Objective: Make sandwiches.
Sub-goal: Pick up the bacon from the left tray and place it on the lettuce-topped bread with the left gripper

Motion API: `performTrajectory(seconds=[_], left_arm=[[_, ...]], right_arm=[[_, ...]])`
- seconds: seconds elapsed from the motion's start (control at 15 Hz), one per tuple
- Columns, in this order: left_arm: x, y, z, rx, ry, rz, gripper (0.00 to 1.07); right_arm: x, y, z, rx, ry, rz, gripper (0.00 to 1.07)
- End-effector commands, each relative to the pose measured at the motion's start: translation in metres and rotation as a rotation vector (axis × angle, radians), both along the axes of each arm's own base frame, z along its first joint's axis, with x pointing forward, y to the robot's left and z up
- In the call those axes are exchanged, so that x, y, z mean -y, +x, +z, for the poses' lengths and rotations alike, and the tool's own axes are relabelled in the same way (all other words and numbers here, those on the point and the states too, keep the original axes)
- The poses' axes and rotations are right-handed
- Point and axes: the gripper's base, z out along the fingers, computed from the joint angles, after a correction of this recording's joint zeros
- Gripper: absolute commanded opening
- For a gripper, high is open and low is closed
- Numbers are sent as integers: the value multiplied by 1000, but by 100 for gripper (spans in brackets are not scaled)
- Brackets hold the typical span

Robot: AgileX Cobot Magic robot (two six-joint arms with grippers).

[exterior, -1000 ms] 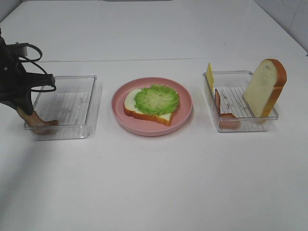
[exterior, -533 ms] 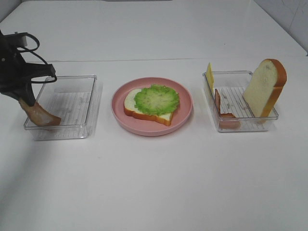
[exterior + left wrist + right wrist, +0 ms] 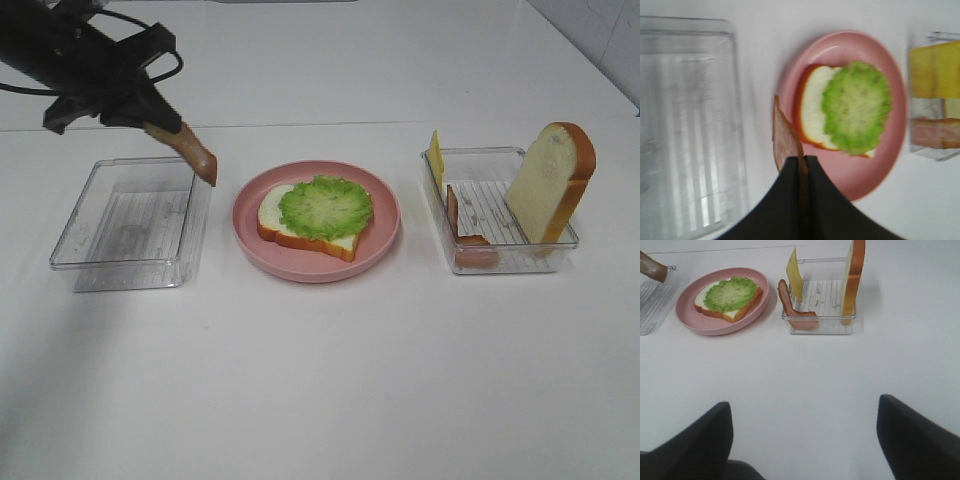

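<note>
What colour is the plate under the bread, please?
The plate is pink; exterior high view shows it best.

the table (image 3: pixel 320 380) is plain white. the round plate (image 3: pixel 388 235) is pink, and on it a white bread slice (image 3: pixel 272 210) with orange-brown crust lies under ruffled green lettuce (image 3: pixel 325 206). the clear left tray (image 3: pixel 130 215) and right tray (image 3: pixel 520 255) have ribbed floor lines. the cheese (image 3: pixel 436 155) is yellow. the bacon strip (image 3: pixel 197 155) left of the plate is brown, and the left gripper (image 3: pixel 802 165) is black.

Left arm up high, angled down toward middle, left gripper (image 3: pixel 152 118) pinched tight on bacon strip (image 3: pixel 196 156). Right gripper (image 3: pixel 804 405) up high, jaws spread wide.
</note>
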Motion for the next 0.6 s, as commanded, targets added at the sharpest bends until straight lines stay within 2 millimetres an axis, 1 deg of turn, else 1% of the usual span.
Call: performTrajectory(seconds=[0.07, 0.33, 0.4, 0.47, 0.6], left_arm=[[32, 4, -1, 57, -141, -32, 0], [93, 12, -22, 23, -325, -74, 0], [93, 12, -22, 23, -325, -74, 0], [115, 15, -30, 16, -335, -113, 0], [141, 21, -42, 13, -343, -150, 0]], right_arm=[[0, -1, 0, 19, 3, -3, 75], [0, -1, 0, 19, 3, -3, 75], [0, -1, 0, 19, 3, -3, 75], [0, -1, 0, 19, 3, -3, 75], [0, -1, 0, 19, 3, -3, 75]])
